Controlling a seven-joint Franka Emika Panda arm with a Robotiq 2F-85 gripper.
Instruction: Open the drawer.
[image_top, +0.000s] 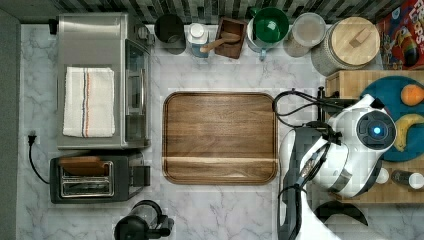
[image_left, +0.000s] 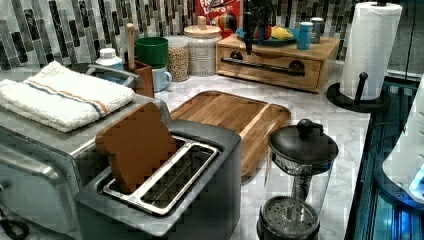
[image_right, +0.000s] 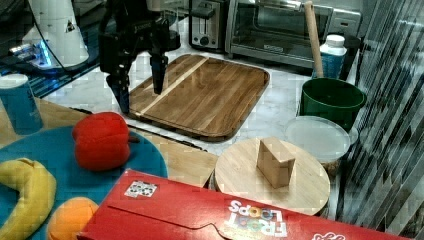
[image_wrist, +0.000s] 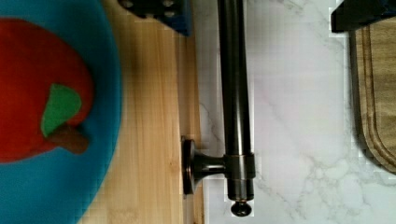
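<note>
Two black fingers of the spread claw hang above the shallow light bamboo-wood drawer's long black bar handle.

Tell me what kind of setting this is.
Looks like a kitchen counter, possibly a mock-up: marble-look top, tiled backsplash, a toaster, a toaster oven and a paper towel roll.

The drawer is showing pale matt wood, its bar handle gleaming as dark smooth metal.
</note>
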